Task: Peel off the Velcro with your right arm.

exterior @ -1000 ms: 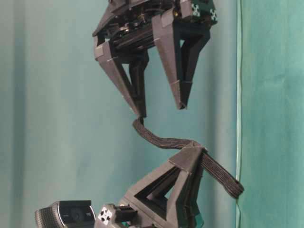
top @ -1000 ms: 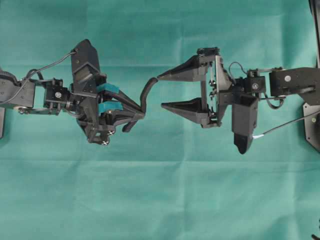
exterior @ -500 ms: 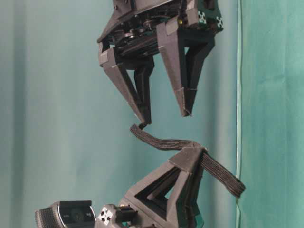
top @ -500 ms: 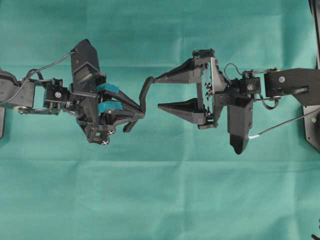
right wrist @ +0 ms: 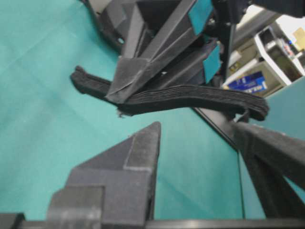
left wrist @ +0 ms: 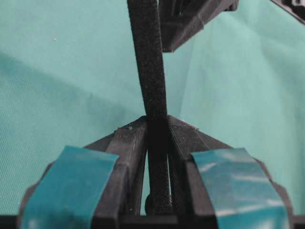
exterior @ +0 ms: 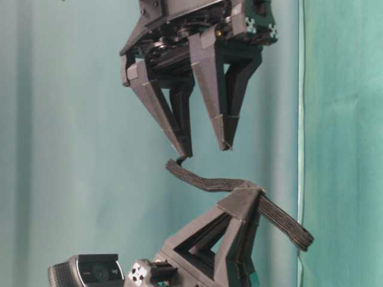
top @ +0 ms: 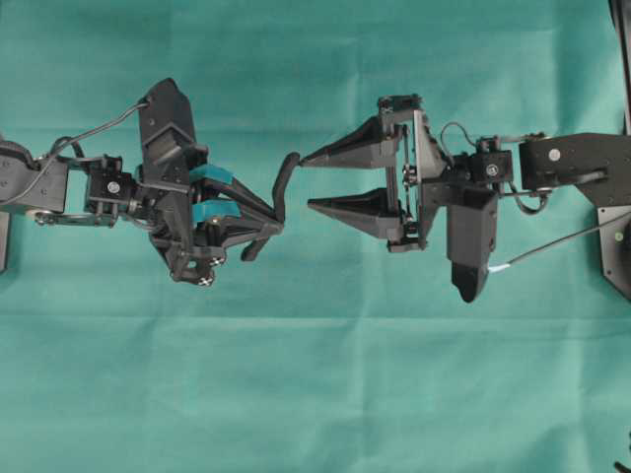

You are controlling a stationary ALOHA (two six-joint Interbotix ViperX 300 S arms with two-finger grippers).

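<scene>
The Velcro (top: 283, 187) is a thin black strip held in the air between the two arms. My left gripper (top: 276, 225), with teal tape on its fingers, is shut on it; the strip (left wrist: 147, 62) rises out of the pinched tips (left wrist: 157, 121). My right gripper (top: 307, 183) has plain dark fingers and stands open. Its upper fingertip is right at the strip's free end. In the table-level view the right gripper (exterior: 204, 150) hangs just above the strip (exterior: 209, 182). In the right wrist view the Velcro (right wrist: 190, 98) crosses just ahead of the open right gripper (right wrist: 196, 128).
Teal cloth (top: 315, 374) covers the table. A webcam (exterior: 90, 272) sits low at the left of the table-level view. Shelves with boxes (right wrist: 267, 71) show beyond the table's dark edge in the right wrist view.
The right gripper's jaws have narrowed and it has shifted slightly towards the left arm. The strip's free end is still right at the fingertip. The left gripper has held still.
</scene>
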